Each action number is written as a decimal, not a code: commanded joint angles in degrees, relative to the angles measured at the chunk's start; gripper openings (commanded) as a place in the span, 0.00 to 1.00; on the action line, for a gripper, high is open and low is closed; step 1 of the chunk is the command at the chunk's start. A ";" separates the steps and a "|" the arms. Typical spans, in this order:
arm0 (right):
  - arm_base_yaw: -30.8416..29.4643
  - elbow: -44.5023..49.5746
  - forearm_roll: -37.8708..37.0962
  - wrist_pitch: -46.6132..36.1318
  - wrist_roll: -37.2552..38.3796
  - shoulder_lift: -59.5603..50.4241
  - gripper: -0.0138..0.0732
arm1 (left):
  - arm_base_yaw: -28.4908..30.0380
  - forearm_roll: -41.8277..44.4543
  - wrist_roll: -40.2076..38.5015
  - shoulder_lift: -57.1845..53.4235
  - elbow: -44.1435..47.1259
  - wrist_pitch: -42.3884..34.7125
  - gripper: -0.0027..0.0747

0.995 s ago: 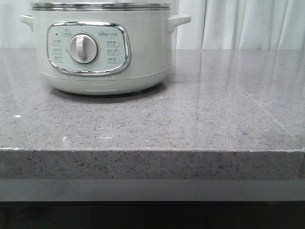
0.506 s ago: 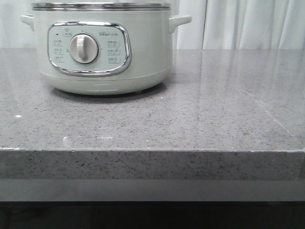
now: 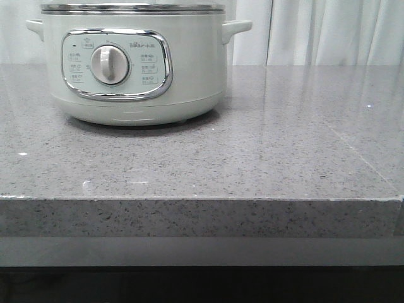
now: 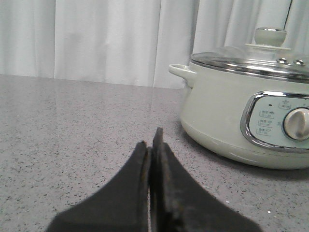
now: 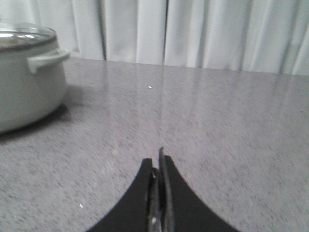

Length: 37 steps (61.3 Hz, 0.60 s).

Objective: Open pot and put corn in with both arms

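The pale cream pot [image 3: 132, 63] stands at the back left of the grey stone counter [image 3: 252, 158], its chrome-framed panel and dial facing me. In the left wrist view the pot [image 4: 217, 106] carries a glass lid [image 4: 251, 60] with a round knob [image 4: 269, 36]. The right wrist view shows the pot's side and handle [image 5: 29, 82]. My left gripper [image 4: 150, 140] is shut and empty, low over the counter beside the pot. My right gripper [image 5: 156, 162] is shut and empty over bare counter. No corn shows in any view. Neither gripper shows in the front view.
White curtains [image 3: 328, 31] hang behind the counter. The counter's front edge [image 3: 202, 199] runs across the front view, with a dark gap below it.
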 commanded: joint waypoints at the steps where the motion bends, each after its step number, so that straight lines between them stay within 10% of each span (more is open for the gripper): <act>1: -1.76 3.06 -0.41 -6.84 0.07 -3.01 0.08 | 0.07 0.00 -0.47 -1.10 0.27 -4.61 0.01; 37: -2.15 10.51 -0.41 -6.84 0.07 -10.19 0.08 | 0.07 0.00 -0.47 -1.10 0.27 -4.61 0.01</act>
